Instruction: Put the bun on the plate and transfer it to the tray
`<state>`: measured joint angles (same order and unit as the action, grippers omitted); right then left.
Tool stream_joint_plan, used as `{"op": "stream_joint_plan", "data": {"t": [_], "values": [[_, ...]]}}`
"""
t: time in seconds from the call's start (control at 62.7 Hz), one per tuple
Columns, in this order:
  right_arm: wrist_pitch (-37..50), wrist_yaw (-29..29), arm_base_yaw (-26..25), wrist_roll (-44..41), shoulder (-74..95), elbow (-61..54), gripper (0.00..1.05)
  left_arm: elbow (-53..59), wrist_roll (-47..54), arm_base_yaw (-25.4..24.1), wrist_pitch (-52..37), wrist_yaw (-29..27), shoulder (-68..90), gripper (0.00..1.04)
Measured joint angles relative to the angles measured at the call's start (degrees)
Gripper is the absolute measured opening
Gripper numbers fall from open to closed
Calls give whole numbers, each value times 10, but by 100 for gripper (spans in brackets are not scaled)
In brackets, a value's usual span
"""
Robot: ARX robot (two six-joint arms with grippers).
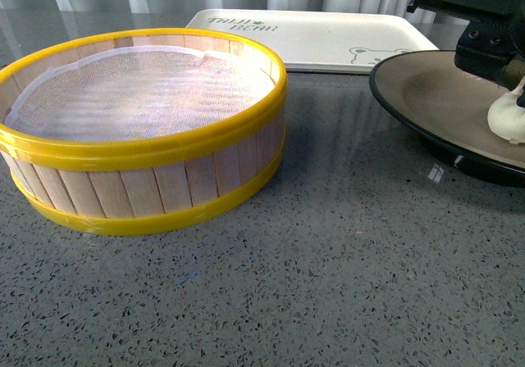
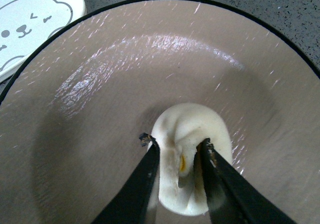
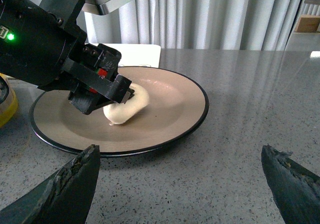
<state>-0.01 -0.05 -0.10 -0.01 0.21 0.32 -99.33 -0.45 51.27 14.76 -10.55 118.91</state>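
Grey speckled stone countertop [image 1: 328,260] fills the front view. At 9 o'clock stands a wooden steamer basket [image 1: 148,186] with yellow bands, lined with white mesh cloth [image 1: 139,88]. Behind it, at about 12 to 1 o'clock, lies the tray [image 1: 328,34], cream-white with lettering and part of a bear face. The plate [image 1: 426,96] sits at 3 o'clock, just in front of the tray, and the frame edge cuts it off. The left gripper [image 1: 515,92], black, reaches down over the plate and holds the bun [image 1: 509,119], whose underside appears to touch the beige inside of the plate.

Seen from the left wrist, the left gripper [image 2: 178,144] is pinched on the bun [image 2: 192,129]. Its two dark fingers [image 2: 140,184] press into the soft white dough from either side, and a small orange spot shows in the crease between them. The bun lies on the plate [image 2: 125,73], well inside the black rim. A corner of the tray [image 2: 30,23] with the bear face shows just beyond the rim.

From the right wrist, the right gripper [image 3: 180,181] hangs over bare counter near the plate [image 3: 175,103], its jaws spread wide with nothing between them. On the plate, the left gripper [image 3: 122,96] clamps the bun [image 3: 127,106], which lies tilted on the plate's surface. A green light [image 3: 10,36] glows on the left arm. The tray [image 3: 140,53] lies beyond the plate, and pale curtains [image 3: 210,13] hang behind.
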Motion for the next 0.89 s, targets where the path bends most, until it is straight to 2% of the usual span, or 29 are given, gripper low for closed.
{"op": "stream_joint_plan", "data": {"t": [0.367, 0.463, 0.686, 0.893], "values": [[0, 0, 0, 0, 0, 0, 96, -9, -14, -21, 5, -3, -2, 87], [0, 0, 0, 0, 0, 0, 96, -9, -32, -36, -13, 12, -13, 100], [0, 0, 0, 0, 0, 0, 96, 11, -74, -87, -56, -1, -111, 98], [0, 0, 0, 0, 0, 0, 96, 137, -76, -145, -86, -48, -278, 98]]}}
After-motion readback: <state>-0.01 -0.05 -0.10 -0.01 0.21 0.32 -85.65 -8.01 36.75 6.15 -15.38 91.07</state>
